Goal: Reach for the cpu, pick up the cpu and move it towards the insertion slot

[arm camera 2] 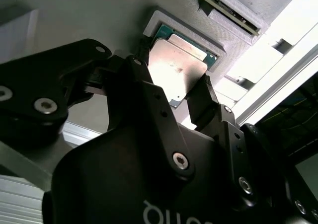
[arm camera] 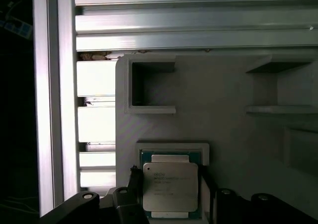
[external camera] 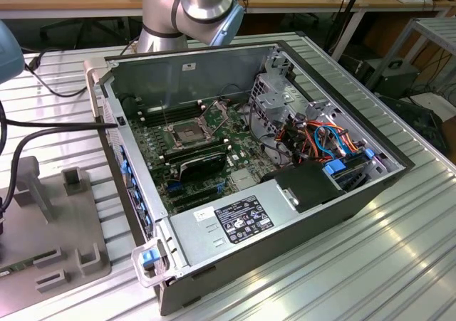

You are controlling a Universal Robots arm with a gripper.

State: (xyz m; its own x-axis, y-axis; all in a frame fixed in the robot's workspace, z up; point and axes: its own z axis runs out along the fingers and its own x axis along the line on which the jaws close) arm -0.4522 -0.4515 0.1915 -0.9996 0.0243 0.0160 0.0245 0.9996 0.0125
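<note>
Closest in, the gripper point(arm camera 2: 172, 75) is right down over its target. Its black fingers point(arm camera 2: 203, 102) are drawn in to about the chip's width, one on each of two opposite edges of the cpu point(arm camera: 170, 189). By the look of both wrist views they are touching it, though how firmly is anyone's guess. The cpu lies flat, silvery lid up, seated in the shallow square recess point(arm camera: 171, 146) of a grey moulded holder point(arm camera: 223, 100), not yet lifted clear.

Now the worry. That hold is on thin edges only, so an uneven squeeze could tip the chip or let it slide out. The recess rim sits tight round the green board. A lift that is not straight up could catch a corner there and twist the chip in the grip.

Past the holder runs the ribbed aluminium table point(arm camera: 198, 25), and a drop onto that would be a hard landing.

Further off, in the exterior view, the open computer case point(external camera: 178, 65) stands beside the holder. The insertion slot point(external camera: 182, 131) is down on the board inside it, with the graphics card point(external camera: 203, 166) just beside. That means a carry on a slim grip, case walls to clear and a crowded spot to reach. A knock against wall or card could jar the cpu loose. Whether the slot's metal frame stands open, I cannot tell.
</note>
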